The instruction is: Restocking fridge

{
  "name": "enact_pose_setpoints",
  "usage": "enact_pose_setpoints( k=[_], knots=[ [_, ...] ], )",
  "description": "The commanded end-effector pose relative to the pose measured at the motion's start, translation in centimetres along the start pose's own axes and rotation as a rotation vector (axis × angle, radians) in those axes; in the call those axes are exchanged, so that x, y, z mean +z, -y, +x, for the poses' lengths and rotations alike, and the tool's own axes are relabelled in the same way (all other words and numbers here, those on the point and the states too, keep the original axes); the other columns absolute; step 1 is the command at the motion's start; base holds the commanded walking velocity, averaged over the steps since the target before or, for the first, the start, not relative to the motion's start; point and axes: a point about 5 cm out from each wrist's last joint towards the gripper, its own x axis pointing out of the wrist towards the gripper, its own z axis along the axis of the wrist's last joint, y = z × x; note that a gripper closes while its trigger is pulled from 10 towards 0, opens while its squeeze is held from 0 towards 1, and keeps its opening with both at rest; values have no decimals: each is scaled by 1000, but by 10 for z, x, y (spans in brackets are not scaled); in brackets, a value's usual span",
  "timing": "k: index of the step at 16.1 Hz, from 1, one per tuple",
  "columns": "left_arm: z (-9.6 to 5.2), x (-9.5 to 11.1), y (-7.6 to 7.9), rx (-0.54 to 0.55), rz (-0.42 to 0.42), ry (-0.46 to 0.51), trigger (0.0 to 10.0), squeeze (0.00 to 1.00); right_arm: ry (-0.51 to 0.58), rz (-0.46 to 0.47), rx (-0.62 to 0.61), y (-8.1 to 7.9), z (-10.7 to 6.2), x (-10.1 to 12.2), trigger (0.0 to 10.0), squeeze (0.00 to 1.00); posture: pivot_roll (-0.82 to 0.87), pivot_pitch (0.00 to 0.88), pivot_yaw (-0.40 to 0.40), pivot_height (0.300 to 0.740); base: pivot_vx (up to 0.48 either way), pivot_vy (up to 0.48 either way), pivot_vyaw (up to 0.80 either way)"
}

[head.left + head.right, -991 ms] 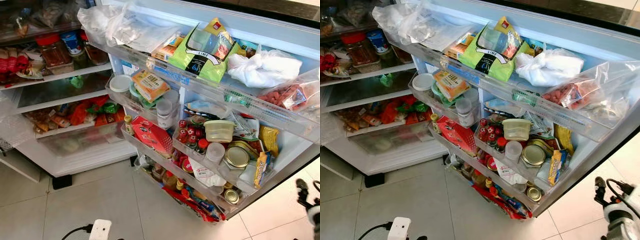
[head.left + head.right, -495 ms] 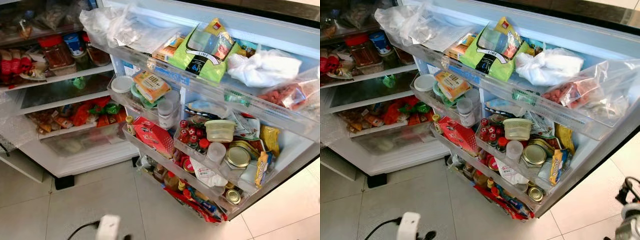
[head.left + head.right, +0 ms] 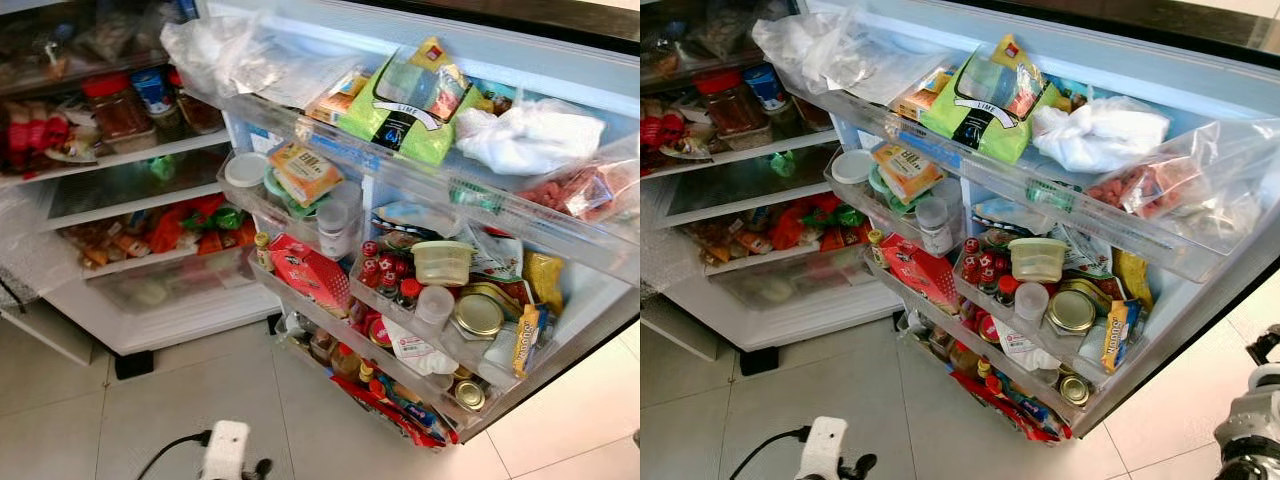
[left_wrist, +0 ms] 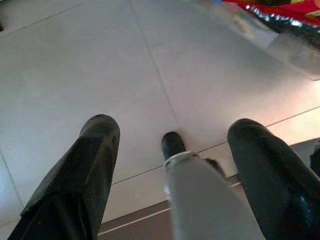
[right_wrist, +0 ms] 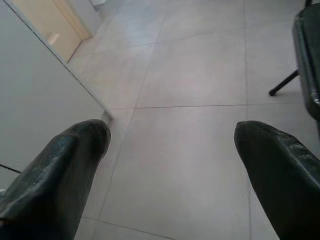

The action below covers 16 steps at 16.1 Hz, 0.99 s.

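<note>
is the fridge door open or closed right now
Open. The fridge door is swung wide, its packed shelves facing the camera, with the green lime bag in the top bin and the interior shelves exposed beside it.

Lime bag: yellow-green, with black-and-white banner label. Carton: red, patterned. Snack pouch: orange. Tub: translucent pale yellow. Jar lid: gold. Small bottles: red caps. Knotted bag: white. Floor tiles: pale grey-beige. Left end effector, right end effector: black fingers.
</note>
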Motion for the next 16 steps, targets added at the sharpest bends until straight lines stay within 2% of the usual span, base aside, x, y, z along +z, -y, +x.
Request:
enact_pose_setpoints(
  k=[1,2,3,4,6,9,12,14,15,16],
  knots=[
    [-7,-13,-15,12,-17,-32,10000,0,-11,37,-20,2,2,3,10000,0,-43,100,65,740,0,0,0],
    [-14,-19,-39,24,-25,-44,10000,0,-51,207,21,-8,4,2,10000,0,-46,100,67,740,0,0,0],
    [-16,-20,-44,29,-26,-46,10000,0,-62,244,44,-11,4,2,10000,0,-46,100,67,740,0,0,0],
    [-19,-21,-55,41,-30,-53,10000,0,-89,225,100,-22,4,-1,10000,0,-45,101,68,740,0,0,0],
    [-21,-22,-60,44,-34,-56,10000,0,-112,224,121,-26,3,-6,10000,0,-45,101,68,740,0,0,0],
    [-23,-26,-62,31,-41,-66,10000,0,-149,311,162,-32,2,-10,10000,0,-38,102,72,740,0,0,0],
    [-24,-30,-60,21,-45,-79,10000,0,-177,275,218,-36,1,-13,10000,0,-39,107,71,740,0,0,0],
    [-25,-31,-61,16,-44,-80,10000,0,-225,208,266,-37,-2,-19,10000,0,-41,109,70,740,0,0,0],
    [-21,-27,-52,4,-41,-72,10000,0,-243,186,311,-37,-3,-21,10000,0,-41,110,69,740,0,0,0],
    [-19,-25,-49,-1,-39,-69,10000,0,-280,121,377,-36,-6,-26,10000,0,-44,112,69,740,0,0,0]
  ],
)
